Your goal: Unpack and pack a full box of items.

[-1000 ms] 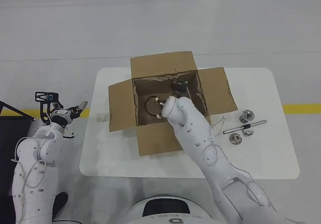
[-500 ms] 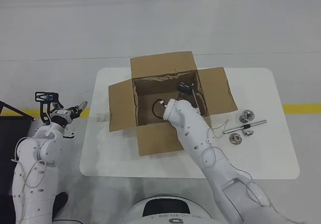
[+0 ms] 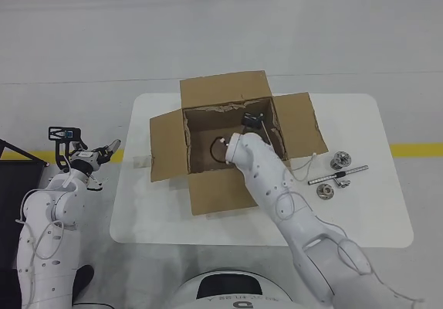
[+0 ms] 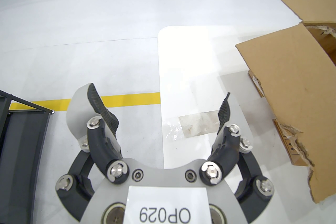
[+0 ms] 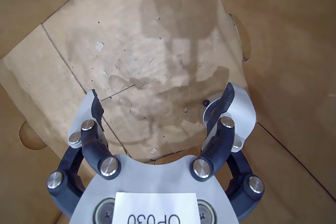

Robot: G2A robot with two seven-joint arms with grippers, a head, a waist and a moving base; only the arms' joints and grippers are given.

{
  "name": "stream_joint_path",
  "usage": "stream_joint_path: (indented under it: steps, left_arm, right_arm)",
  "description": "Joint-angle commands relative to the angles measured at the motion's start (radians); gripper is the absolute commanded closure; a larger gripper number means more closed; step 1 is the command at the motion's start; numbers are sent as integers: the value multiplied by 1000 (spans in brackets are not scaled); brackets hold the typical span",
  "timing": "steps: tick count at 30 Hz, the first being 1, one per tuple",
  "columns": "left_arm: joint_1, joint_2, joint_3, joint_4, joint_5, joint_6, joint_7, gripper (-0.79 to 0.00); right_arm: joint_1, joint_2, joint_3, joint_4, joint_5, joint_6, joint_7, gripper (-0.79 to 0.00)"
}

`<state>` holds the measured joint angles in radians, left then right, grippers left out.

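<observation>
Cardboard box (image 3: 225, 89) sat at centre frame on the white table (image 3: 167, 216), all four flaps splayed outward, surely to give clear access. Right gripper (image 5: 161, 93) hung inside it, fingers spread wide over the scuffed floor and gripping nothing; lined up for a pick, I'd say. Metal parts (image 3: 339, 161) lay right of the box, likely unpacked. Left gripper (image 4: 159, 89), at mid-left of the overhead view beyond the table edge, gaped empty, parked out of the way.

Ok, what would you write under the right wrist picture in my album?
The right gripper, fingers open, hangs inside the cardboard box above its scuffed brown floor.
</observation>
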<state>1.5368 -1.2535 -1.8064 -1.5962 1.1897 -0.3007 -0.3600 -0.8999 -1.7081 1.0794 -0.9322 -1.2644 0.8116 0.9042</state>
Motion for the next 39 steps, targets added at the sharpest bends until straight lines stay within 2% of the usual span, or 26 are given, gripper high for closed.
stream_joint_path:
  steps: [1,10,17,23,28,30,34,39]
  left_arm:
    - [0,0,0,0,0,0,0,-785]
    - [0,0,0,0,0,0,0,-785]
    - [0,0,0,0,0,0,0,-785]
    - [0,0,0,0,0,0,0,-785]
    - [0,0,0,0,0,0,0,-785]
    - [0,0,0,0,0,0,0,-785]
    - [0,0,0,0,0,0,0,-785]
    - [0,0,0,0,0,0,0,-785]
  right_arm:
    - [2,-2,4,4,11,-3,-5,-785]
    - [-31,-12,13,-54,91,-48,-76,-785]
    - [-111,2,60,-189,177,-214,-87,-785]
    - [-196,26,113,-328,102,-150,-87,-785]
    - [-259,45,152,-433,11,-89,-10,-785]
    - [-255,48,151,-422,-15,-79,29,-785]
    - [-191,40,102,-308,-100,-7,76,-785]
    - [-112,21,65,-189,-92,7,97,-785]
